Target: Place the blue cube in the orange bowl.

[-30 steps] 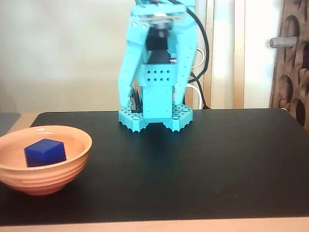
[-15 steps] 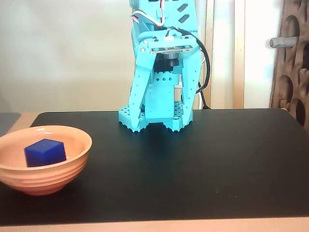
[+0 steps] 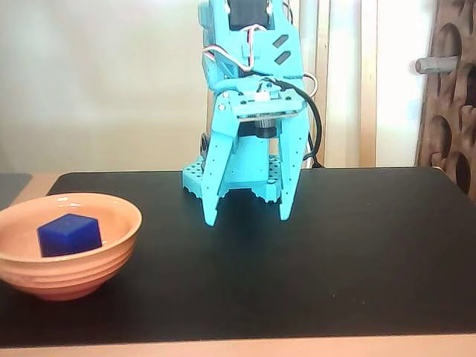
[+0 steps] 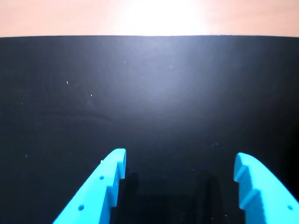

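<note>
The blue cube [image 3: 69,234] sits inside the orange bowl [image 3: 67,271], and the gripper [image 3: 248,217] hangs wide open, empty, well right of the bowl over the black mat [image 3: 335,253].

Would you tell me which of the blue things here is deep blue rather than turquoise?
The blue cube inside the orange bowl; the gripper is light turquoise.

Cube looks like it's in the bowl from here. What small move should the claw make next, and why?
Probably none toward the cube: the small deep-blue cube already sits inside the glossy peach-orange ridged bowl. The turquoise claw hangs open and empty over the bare black mat, away from the bowl. I would just lift it slightly and fold the arm back to rest.
</note>
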### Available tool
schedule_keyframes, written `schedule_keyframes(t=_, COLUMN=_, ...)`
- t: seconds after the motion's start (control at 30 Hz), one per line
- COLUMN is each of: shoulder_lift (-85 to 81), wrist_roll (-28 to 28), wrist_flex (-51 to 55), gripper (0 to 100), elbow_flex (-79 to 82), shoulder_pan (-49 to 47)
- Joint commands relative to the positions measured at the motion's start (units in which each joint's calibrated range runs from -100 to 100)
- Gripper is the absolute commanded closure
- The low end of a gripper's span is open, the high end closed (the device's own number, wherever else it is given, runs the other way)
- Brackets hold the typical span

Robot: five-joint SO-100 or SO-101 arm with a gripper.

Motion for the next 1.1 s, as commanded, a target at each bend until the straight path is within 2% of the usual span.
schedule_keyframes(t=0.0, shoulder_lift=-3.4, wrist_roll=0.0, wrist_flex=0.1, gripper=74, elbow_flex=1.8, shoulder_pan=-1.0)
schedule_keyframes(t=0.2, shoulder_lift=-7.3, wrist_roll=0.1, wrist_flex=0.1, gripper=74, elbow_flex=4.8, shoulder_pan=-2.7)
schedule_keyframes(t=0.33, shoulder_lift=-8.5, wrist_roll=0.1, wrist_flex=0.4, gripper=79, elbow_flex=5.8, shoulder_pan=-3.8)
schedule_keyframes(t=0.67, shoulder_lift=-12.5, wrist_roll=-0.1, wrist_flex=7.5, gripper=80, elbow_flex=6.0, shoulder_pan=-4.0)
schedule_keyframes(t=0.83, shoulder_lift=-12.6, wrist_roll=-0.4, wrist_flex=8.2, gripper=92, elbow_flex=7.1, shoulder_pan=-3.0)
schedule_keyframes(t=1.07, shoulder_lift=-16.1, wrist_roll=-0.2, wrist_flex=8.3, gripper=95, elbow_flex=9.5, shoulder_pan=-1.0)
